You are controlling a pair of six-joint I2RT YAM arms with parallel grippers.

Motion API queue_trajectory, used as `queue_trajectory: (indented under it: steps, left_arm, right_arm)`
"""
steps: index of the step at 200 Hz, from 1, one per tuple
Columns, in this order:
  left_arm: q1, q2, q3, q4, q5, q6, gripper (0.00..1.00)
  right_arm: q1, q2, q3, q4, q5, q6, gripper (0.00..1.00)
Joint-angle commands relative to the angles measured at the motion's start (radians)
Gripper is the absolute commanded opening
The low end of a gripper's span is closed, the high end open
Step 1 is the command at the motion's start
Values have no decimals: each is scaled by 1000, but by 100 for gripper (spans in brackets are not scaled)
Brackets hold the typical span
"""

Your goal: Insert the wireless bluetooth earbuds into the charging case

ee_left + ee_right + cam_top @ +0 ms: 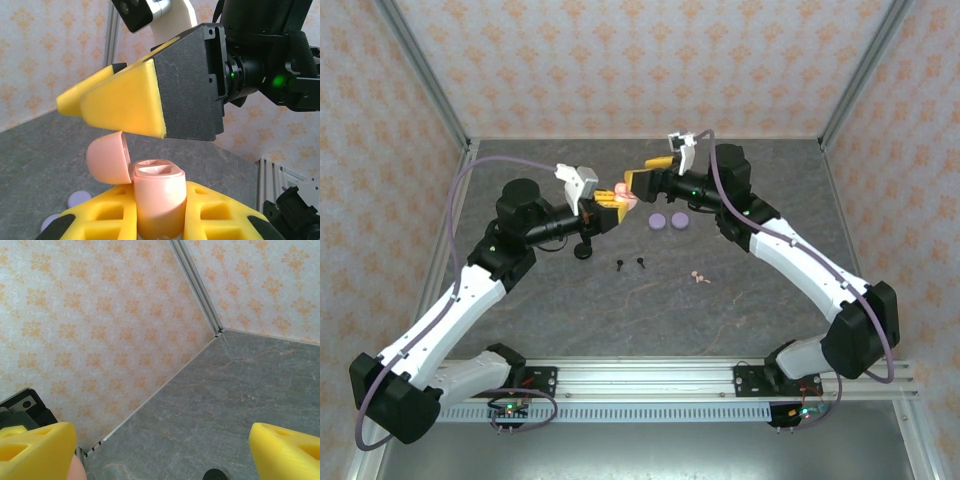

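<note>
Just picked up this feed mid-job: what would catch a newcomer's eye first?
The pink charging case, lid flipped open, is clamped upright in the left pincer over the middle of the grey table. The right pincer hangs open right over it, carrying nothing. Loose on the surface nearer the bases lie the pink earbuds and black earbuds, with two lilac discs just beyond.

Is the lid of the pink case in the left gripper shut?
No. The lid of the pink case is flipped open to one side, leaving the inner top face bare.
</note>
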Motion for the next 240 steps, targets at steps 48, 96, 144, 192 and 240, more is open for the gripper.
queue_trajectory:
  steps: [48,96,144,192,240]
  left_arm:
    - [-12,-44,-31,-7,-42,186,0]
    - [-19,-100,-87,36,-55,277,0]
    - [-30,-123,-91,72,-45,277,0]
    - [-33,-114,-68,66,-28,268,0]
    - [-36,-126,-65,64,-28,266,0]
  right_arm:
    - [-35,-63,85,-180,52,7,91]
    - [-129,-112,93,-600,281,-6,87]
    - [-135,-38,25,-932,453,-39,71]
    - [-89,98,-65,-989,499,-58,55]
    - [-5,282,-31,-1020,542,-78,48]
